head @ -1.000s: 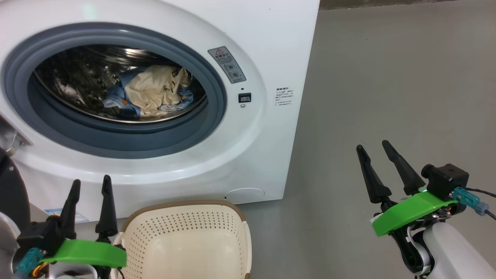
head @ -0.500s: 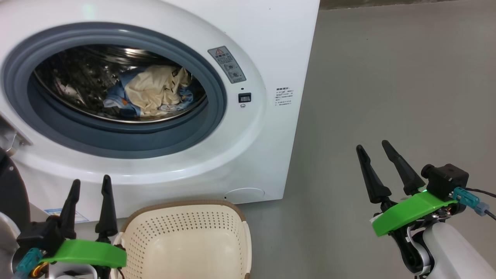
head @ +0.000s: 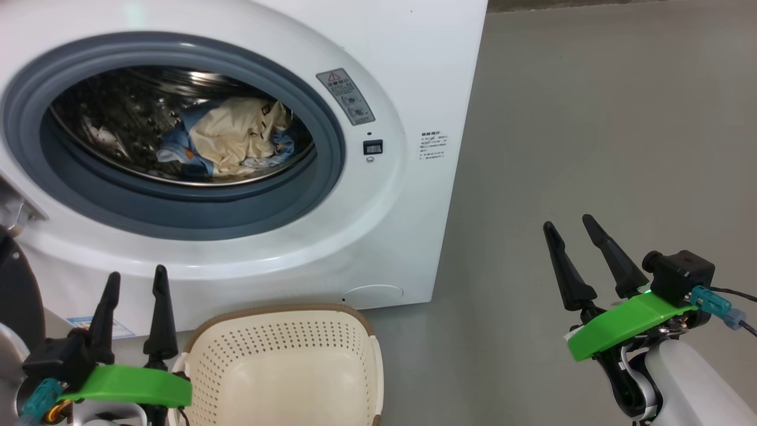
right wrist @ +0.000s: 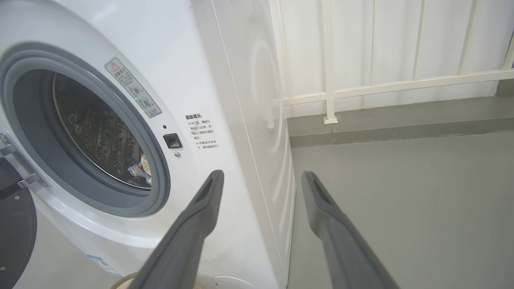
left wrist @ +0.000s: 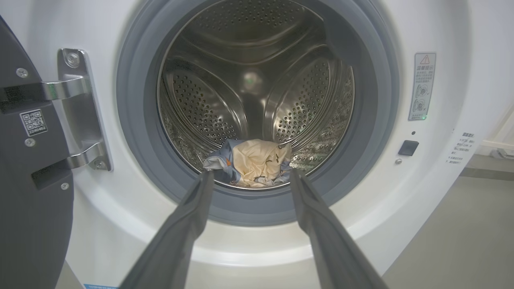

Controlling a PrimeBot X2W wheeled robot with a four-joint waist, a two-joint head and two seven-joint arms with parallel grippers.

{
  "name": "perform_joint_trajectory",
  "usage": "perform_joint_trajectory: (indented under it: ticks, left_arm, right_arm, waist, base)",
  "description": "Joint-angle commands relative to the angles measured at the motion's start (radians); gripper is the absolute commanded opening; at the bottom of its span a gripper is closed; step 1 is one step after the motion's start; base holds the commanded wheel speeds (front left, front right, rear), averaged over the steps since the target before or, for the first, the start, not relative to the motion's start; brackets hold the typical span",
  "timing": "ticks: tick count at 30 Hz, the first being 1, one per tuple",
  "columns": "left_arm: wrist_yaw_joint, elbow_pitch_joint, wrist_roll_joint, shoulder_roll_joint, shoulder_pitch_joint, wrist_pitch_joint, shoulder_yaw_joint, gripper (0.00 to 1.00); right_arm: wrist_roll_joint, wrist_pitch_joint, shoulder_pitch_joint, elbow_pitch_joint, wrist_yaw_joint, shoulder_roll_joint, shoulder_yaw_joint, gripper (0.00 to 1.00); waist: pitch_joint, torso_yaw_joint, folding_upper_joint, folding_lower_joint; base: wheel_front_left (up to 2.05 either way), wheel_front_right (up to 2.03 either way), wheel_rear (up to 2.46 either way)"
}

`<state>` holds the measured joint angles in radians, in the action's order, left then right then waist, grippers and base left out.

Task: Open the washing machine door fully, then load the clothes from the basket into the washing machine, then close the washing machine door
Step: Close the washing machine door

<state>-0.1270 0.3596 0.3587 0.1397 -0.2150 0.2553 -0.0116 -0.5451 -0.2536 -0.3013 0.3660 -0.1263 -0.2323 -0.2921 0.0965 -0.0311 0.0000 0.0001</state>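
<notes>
Clothes (head: 227, 145) lay inside the washing machine (head: 414, 59), the basket (head: 278, 313) looked empty and the door (left wrist: 32, 224) hung open, so only closing seemed left, with the left tool (head: 136, 273) and right tool (head: 568, 221) both spread, holding nothing.

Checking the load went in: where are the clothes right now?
The clothes lie bunched low in the washing machine drum, upper left of the head view, behind the grey rubber ring, above the basket.

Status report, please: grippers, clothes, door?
Open and empty: left gripper, right gripper. The clothes lie in the drum; basket shows none. The door stands open, nothing seen blocking.
</notes>
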Motion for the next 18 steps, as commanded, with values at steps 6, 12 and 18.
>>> perform_joint_trajectory:
  ticks: [6,12,18]
  left_arm:
    - [-0.004,-0.032,-0.006,0.018,-0.003,0.006,-0.038,1.00]
    - [-0.004,-0.031,-0.007,0.016,-0.003,0.006,-0.038,1.00]
    - [-0.004,-0.029,0.001,0.019,-0.001,0.006,-0.029,1.00]
  right_arm:
    - [0.005,-0.008,0.000,-0.023,-0.004,-0.006,-0.017,1.00]
    - [0.006,-0.008,0.000,-0.022,-0.004,-0.007,-0.018,1.00]
    - [0.004,-0.008,0.000,-0.020,-0.004,-0.009,-0.022,1.00]
  waist:
    - [0.004,0.000,0.0000,-0.0001]
    - [0.004,0.002,0.0000,-0.0001]
    - [0.000,0.002,0.0000,-0.0001]
  base:
    - [-1.02,1.02,0.00]
    - [-1.83,1.83,0.00]
    - [-1.85,1.85,0.00]
